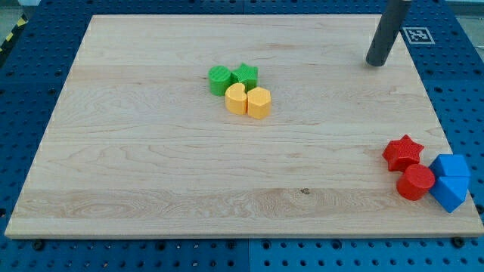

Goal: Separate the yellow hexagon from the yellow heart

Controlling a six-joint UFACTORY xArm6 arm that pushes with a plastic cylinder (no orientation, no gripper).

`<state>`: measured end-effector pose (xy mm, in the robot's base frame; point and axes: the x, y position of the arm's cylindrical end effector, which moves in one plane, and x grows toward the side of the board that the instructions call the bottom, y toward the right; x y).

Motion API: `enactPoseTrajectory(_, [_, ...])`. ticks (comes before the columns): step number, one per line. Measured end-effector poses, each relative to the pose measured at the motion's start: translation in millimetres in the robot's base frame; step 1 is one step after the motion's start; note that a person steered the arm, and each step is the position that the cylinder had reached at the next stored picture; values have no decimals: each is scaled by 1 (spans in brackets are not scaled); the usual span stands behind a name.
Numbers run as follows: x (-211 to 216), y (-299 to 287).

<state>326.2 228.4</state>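
Two yellow blocks touch side by side a little above the board's middle. The left one, with a notch on top, looks like the yellow heart (237, 99). The right one looks like the yellow hexagon (259, 103). My tip (375, 64) rests on the board at the view's upper right. It is far to the right of both yellow blocks and slightly above them, touching no block.
A green round block (219, 79) and a green star (245, 75) sit right above the yellow pair, touching it. A red star (402, 153), a red round block (416, 182) and two blue blocks (451, 166) (451, 193) cluster at the wooden board's (151, 189) lower right edge.
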Motion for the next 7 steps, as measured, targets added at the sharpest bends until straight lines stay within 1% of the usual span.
enactPoseTrajectory(3, [-10,-13])
enactPoseTrajectory(4, [10,-18])
enactPoseTrajectory(6, [76,-39])
enactPoseTrajectory(7, [101,-54])
